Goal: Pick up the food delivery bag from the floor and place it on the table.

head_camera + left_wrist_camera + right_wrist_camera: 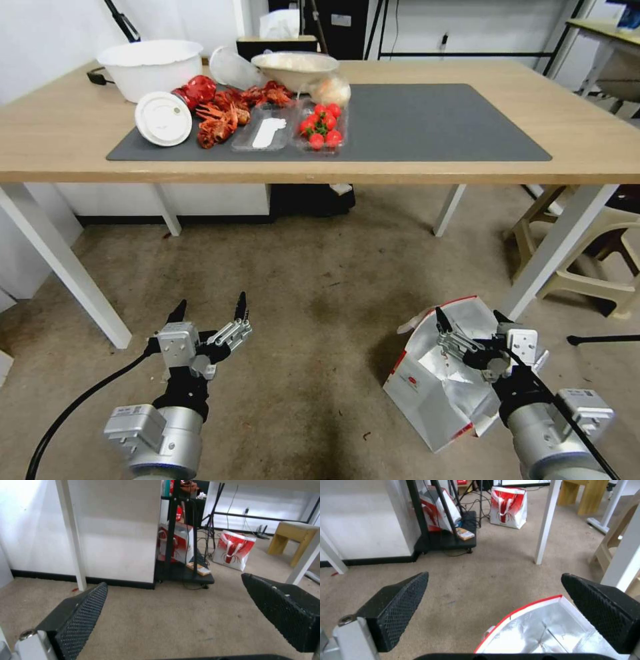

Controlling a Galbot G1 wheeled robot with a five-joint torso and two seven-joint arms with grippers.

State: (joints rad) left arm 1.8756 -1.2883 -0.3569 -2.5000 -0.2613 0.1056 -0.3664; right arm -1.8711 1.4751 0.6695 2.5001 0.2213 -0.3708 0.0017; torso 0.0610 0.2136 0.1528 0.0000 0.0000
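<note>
A: Where is the right tool (470,323)?

B: Low over the open mouth of the food delivery bag (437,390), its fingers spread apart with nothing between them. From the right wrist, one finger sits over the silver foil lining near the bag's red rim (533,607), the other over bare floor (480,580).

A: And the bag itself?

B: It stands on the floor (300,293) near the bench's front right leg, mouth up and a bit crumpled. Only foil lining is visible inside; I cannot tell if it holds anything.

A: The left tool (208,312)?

B: It hovers above the floor well to the left of the bag, fingers apart and gripping nothing.

A: What is on the bench (587,143)?

B: A dark grey mat (433,123) carrying the food. There is a clear tray of small red tomatoes, a second clear tray (263,133) with something white in it, and a pile of red crayfish (223,110) lying loose on the mat. A round white lid (163,119) leans beside them. Behind sit a large white bowl (150,67) and a shallower bowl (295,67); their contents are not clear.

A: Anything farther off?

B: A smaller white bag with red print (508,506) stands on the floor beyond the bench.
</note>
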